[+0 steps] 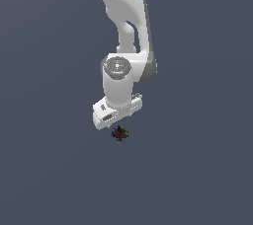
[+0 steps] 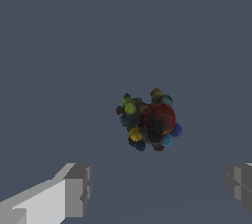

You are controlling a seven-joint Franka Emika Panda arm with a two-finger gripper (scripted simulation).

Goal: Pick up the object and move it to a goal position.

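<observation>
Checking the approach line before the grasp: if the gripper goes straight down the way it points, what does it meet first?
Probably the object, which lies ahead of the open gripper. In the wrist view it sits close to the midline between the fingers, so they may straddle it; depth is unclear.

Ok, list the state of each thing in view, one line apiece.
hand: open, fingers spread wide, holding nothing.
object: free and ungrasped, lying on the grey surface beyond the fingertips, not between them.
arm: reaching down, with the hand just above the object.
</observation>
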